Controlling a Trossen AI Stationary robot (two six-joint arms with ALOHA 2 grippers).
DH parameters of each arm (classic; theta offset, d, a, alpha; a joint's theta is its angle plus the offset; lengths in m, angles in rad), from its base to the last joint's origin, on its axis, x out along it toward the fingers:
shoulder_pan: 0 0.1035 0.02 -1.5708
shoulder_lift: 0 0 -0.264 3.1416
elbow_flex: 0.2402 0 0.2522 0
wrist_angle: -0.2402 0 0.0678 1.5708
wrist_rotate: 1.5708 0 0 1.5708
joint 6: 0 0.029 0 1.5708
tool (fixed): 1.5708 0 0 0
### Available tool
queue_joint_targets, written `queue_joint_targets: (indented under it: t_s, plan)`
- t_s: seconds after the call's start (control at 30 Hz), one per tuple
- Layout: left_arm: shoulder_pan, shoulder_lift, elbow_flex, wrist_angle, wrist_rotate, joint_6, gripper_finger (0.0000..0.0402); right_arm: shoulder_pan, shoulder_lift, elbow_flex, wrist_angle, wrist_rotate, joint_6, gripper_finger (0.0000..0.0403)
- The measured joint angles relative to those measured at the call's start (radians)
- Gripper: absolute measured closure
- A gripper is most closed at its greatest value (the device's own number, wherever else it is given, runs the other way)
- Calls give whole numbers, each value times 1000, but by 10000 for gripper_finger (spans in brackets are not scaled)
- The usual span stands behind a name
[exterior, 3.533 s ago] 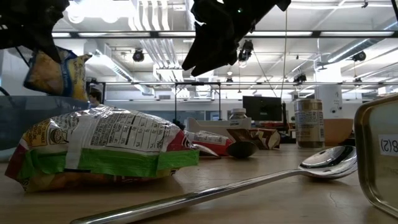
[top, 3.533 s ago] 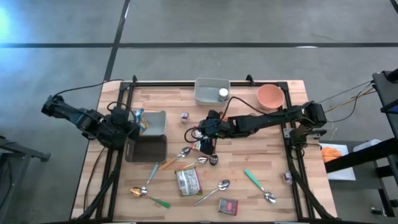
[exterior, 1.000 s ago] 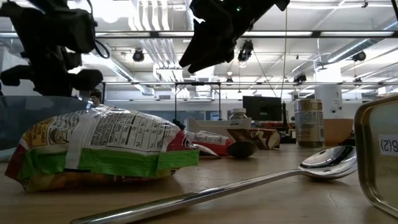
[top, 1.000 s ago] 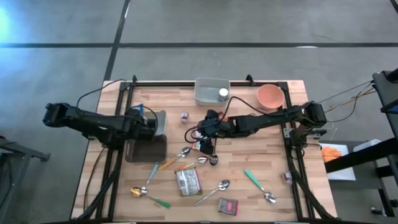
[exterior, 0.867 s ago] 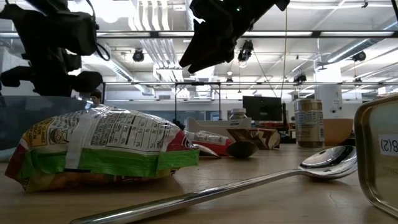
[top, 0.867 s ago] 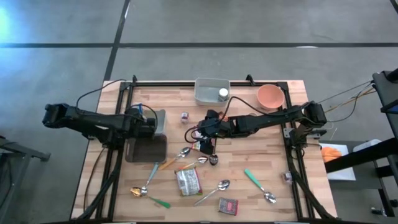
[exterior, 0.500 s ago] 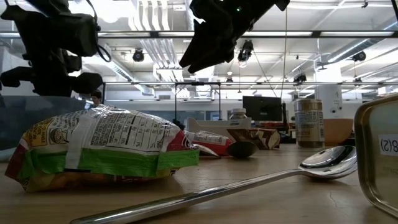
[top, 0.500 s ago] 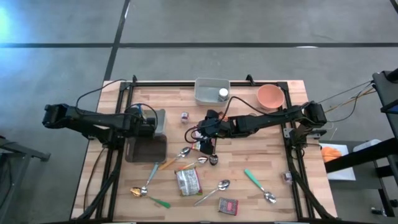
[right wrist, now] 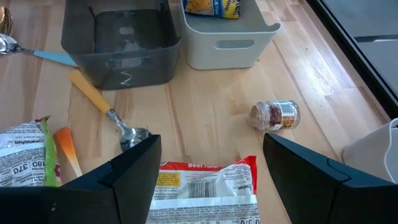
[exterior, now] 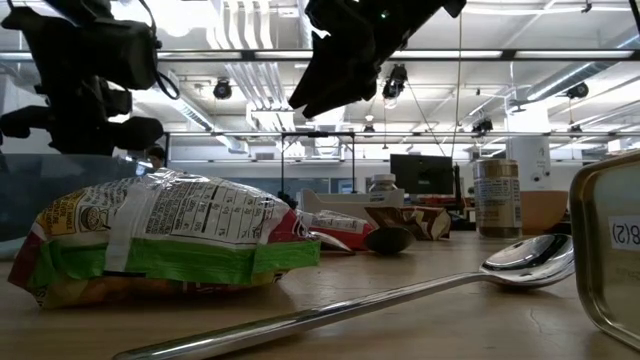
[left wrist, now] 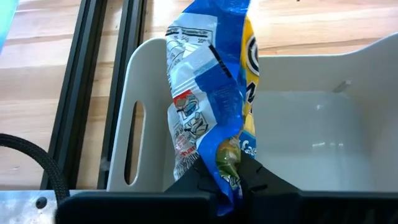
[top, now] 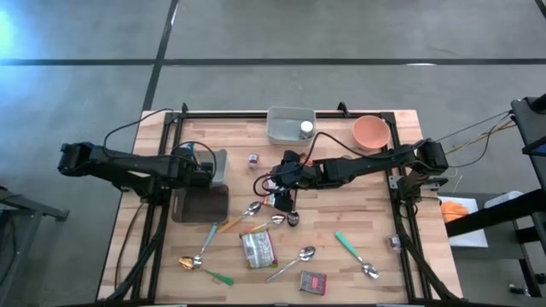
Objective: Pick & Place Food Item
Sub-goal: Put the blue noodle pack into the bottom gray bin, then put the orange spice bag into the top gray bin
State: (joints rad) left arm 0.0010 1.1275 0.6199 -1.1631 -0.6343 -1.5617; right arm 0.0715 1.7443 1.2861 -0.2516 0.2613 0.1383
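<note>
While the blue-and-yellow crinkled snack packet (left wrist: 214,118) is pinched by its lower edge in the closed left gripper (left wrist: 227,186), it hangs with its long axis running straight away from the fingers, inside the pale grey plastic bin with a slotted handle (left wrist: 134,155), so the coming move is judged to turn on letting it go there. The bin stands just beside the dark grey plastic bin (right wrist: 121,43) at the table's left side, so the left arm is the nearer one. The right gripper (right wrist: 208,165) is held above the middle of the wooden table (top: 341,222), its fingers spread wide and empty, directly over a red-edged flat foil pouch (right wrist: 205,183). On the table can be counted two bins on the left, one clear tub (top: 290,124), one terracotta bowl (top: 372,132), one small spice jar (right wrist: 275,116), and one green-and-white chip bag (top: 258,248); at least six metal spoons are seen, though smaller utensils cannot be counted surely.
</note>
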Motion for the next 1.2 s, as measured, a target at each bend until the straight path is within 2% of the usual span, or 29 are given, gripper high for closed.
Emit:
queue_joint_targets:
  t_s: [0.3, 0.57, 0.87, 1.2]
  plan:
    - [1, 0, 2, -13, 7, 7, 300, 3, 0, 0, -3, -1, 0, 121]
    - [2, 0, 24, -94, -2, 2, 253, 4, 0, 0, -3, -4, 0, 121]
    - [2, -2, 85, -219, -17, -35, 244, 4, 0, 0, -3, -8, 0, 121]
    - [3, -2, 142, -256, -64, -31, 244, 4, 0, 0, -3, -8, -1, 121]
